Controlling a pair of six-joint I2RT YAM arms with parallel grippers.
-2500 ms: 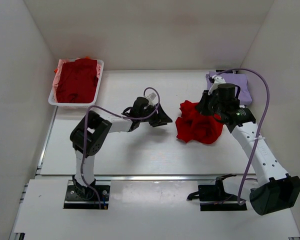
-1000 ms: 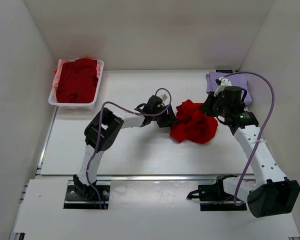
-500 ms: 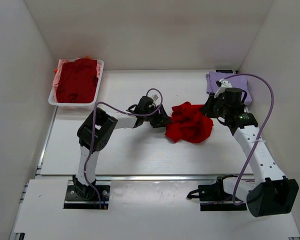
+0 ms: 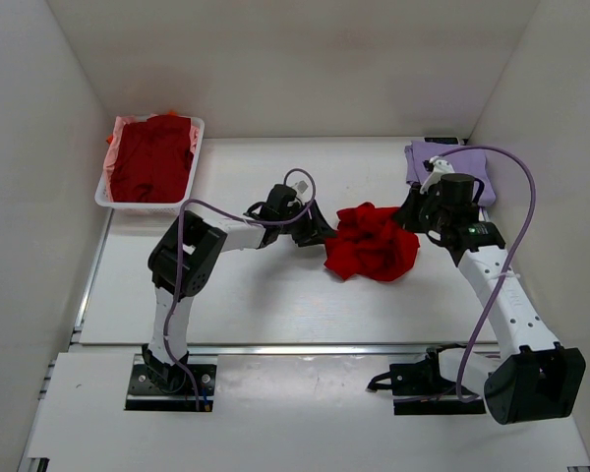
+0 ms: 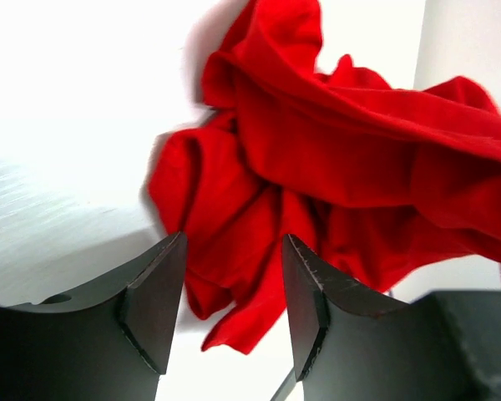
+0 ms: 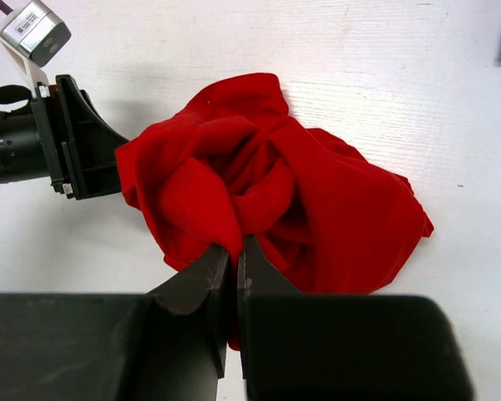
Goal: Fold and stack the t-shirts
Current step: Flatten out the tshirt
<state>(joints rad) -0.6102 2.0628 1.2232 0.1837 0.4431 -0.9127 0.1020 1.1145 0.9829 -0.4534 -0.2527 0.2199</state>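
A bright red t-shirt (image 4: 372,244) lies bunched in the middle of the table; it also shows in the left wrist view (image 5: 334,159) and the right wrist view (image 6: 317,192). My right gripper (image 6: 234,251) is shut on a fold of the red t-shirt, at its right side in the top view (image 4: 413,211). My left gripper (image 5: 234,276) is open, its jaws pointing at the shirt's left edge, just short of the cloth (image 4: 320,234). A pale lavender t-shirt (image 4: 472,167) lies folded at the far right. A dark maroon t-shirt (image 4: 153,157) lies in the basket over pink cloth (image 4: 115,133).
The white plastic basket (image 4: 101,195) stands at the far left corner. White walls close in the table on three sides. The left gripper (image 6: 67,142) shows in the right wrist view beside the red shirt. Cables loop over both arms.
My right gripper has dragged the red t-shirt leftward. My left gripper reached toward its left edge, then drew back slightly, still open.
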